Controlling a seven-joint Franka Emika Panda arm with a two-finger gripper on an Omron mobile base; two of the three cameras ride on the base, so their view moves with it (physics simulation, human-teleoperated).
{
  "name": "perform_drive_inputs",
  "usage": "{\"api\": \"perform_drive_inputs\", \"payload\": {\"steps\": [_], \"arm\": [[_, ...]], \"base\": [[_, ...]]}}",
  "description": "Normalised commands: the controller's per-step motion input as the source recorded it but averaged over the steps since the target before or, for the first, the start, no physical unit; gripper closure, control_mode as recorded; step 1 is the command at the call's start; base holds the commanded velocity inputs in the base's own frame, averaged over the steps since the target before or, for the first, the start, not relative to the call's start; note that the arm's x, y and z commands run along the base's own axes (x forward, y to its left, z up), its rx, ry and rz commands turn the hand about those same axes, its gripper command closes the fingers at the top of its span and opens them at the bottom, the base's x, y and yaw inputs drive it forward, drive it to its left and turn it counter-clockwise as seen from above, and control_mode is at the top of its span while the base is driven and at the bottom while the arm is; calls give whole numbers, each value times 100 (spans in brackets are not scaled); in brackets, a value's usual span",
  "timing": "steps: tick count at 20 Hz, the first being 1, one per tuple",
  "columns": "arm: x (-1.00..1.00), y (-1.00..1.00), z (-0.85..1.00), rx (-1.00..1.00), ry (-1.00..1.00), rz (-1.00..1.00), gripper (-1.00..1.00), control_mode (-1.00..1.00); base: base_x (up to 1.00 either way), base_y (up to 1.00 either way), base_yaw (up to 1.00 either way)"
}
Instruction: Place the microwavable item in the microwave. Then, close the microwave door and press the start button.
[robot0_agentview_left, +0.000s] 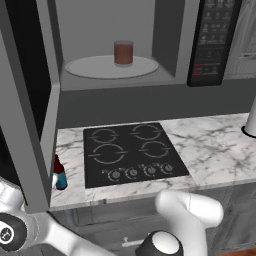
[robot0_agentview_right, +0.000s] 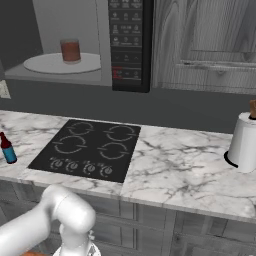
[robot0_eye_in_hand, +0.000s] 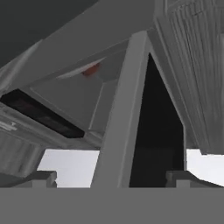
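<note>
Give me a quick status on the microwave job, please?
Pincer open, empty, facing the microwave door edge. Cup already on the turntable inside. Door still wide open; nothing blocking its swing that I can see.

You are looking at a rendered home kitchen: marble-patterned counter (robot0_agentview_right: 170, 165) carrying a black four-burner stovetop (robot0_agentview_left: 132, 153) with front knobs, grey-framed microwave (robot0_agentview_left: 165, 55) mounted above it with its black button panel (robot0_agentview_right: 129, 42), grey wood-grain wall cabinets (robot0_agentview_right: 205, 42), and drawer fronts (robot0_agentview_right: 150, 227) below the counter.
</note>
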Motion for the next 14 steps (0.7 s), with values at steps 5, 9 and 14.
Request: {"api": "perform_drive_inputs", "payload": {"steps": [5,9,14], "arm": [[-37,19,49,-3,-10,-24,-100,-100],[-61,-9,34,3,-7,-20,-100,-100],[-69,-55,17,15,-5,-8,-100,-100]], "base": [[0,0,0],[0,0,0],[0,0,0]]}}
